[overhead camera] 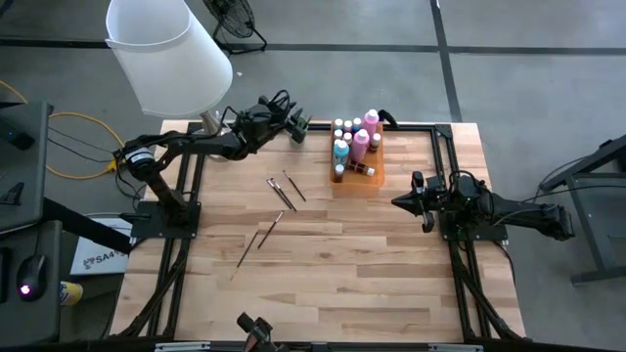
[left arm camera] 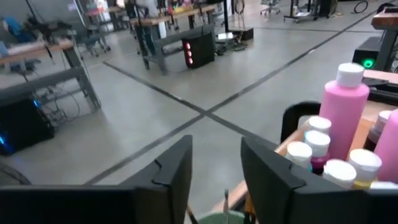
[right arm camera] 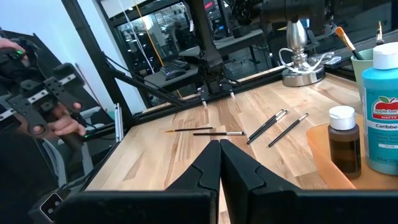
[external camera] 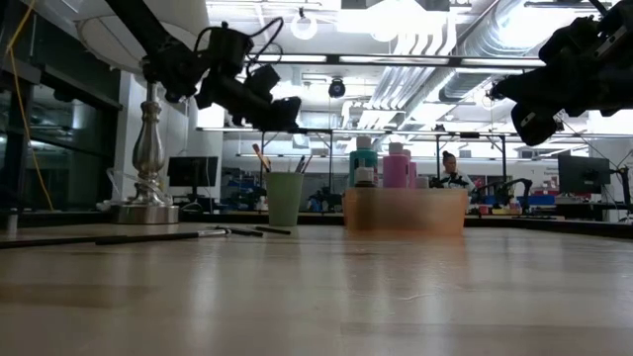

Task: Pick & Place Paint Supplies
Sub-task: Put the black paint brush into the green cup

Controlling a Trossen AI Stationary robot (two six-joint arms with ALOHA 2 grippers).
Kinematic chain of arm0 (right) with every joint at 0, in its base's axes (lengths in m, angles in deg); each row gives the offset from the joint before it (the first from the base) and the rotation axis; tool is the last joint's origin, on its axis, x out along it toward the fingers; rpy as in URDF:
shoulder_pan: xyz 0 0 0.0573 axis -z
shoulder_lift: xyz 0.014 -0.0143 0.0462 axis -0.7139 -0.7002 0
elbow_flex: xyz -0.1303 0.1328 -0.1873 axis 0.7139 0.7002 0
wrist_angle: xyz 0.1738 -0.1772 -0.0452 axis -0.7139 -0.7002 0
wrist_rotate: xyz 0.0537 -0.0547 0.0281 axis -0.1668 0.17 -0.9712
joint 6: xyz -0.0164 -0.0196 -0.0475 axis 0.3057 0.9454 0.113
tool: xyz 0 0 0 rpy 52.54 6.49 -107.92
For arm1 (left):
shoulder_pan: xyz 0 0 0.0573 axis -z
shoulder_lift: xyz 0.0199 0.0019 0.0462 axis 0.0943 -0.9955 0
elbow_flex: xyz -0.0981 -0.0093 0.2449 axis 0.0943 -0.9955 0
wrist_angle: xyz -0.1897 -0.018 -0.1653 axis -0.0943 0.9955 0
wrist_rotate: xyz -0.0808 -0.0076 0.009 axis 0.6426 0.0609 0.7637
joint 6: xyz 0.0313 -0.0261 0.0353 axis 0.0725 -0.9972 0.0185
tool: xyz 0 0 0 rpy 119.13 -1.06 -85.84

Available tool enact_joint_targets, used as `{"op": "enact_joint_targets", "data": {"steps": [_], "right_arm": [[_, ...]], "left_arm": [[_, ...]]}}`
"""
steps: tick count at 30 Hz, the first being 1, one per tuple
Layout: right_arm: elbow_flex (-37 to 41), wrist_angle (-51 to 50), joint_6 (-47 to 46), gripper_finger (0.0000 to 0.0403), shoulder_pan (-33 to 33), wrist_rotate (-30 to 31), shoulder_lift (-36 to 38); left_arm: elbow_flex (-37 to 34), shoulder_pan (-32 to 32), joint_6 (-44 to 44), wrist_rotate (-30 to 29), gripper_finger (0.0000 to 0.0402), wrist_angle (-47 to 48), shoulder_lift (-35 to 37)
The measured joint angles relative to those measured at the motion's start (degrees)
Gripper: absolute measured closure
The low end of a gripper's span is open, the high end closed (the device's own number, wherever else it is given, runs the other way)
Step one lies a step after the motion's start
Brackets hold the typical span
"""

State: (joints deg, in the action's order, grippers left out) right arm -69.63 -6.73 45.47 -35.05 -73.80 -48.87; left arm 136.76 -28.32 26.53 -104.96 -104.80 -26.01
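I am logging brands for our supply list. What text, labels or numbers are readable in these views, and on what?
"Apple Barrel", "MATTE" and "Caribbe", cut off by the picture's edge: on the teal paint bottle in the right wrist view.
"SA...", the rest hidden: on a white box on the floor beside the table, high view.
The brown bottle shows no readable label; the other bottles' labels are too small or turned away.

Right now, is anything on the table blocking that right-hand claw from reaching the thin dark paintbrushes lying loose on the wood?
Nothing visible does. Bare wooden tabletop lies between the shut right gripper and the thin dark paintbrushes.
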Motion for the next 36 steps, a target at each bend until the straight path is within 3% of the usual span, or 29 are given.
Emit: {"op": "enact_joint_targets", "data": {"steps": [5,9,17,21,27,36], "right_arm": [[0.0,0.0,0.0,0.0401,0.0,0.0,0.0],[0.0,0.0,0.0,0.0401,0.0,0.0,0.0],[0.0,0.0,0.0,0.0401,0.0,0.0,0.0],[0.0,0.0,0.0,0.0401,0.0,0.0,0.0],[0.0,0.0,0.0,0.0401,0.0,0.0,0.0],[0.0,0.0,0.0,0.0401,0.0,0.0,0.0]], "left_arm": [[0.0,1.7,1.6,0.0,0.0251,4.6,4.6],[0.0,4.3,-0.4,0.2,0.0249,19.4,10.9],[0.0,13.6,-19.5,0.2,0.0249,50.8,20.5],[-0.1,18.5,-31.6,1.2,0.0249,61.1,20.5],[0.7,23.0,-44.7,7.5,0.0249,67.9,16.3],[9.4,24.0,-44.8,14.6,0.0249,77.6,5.4]]}}
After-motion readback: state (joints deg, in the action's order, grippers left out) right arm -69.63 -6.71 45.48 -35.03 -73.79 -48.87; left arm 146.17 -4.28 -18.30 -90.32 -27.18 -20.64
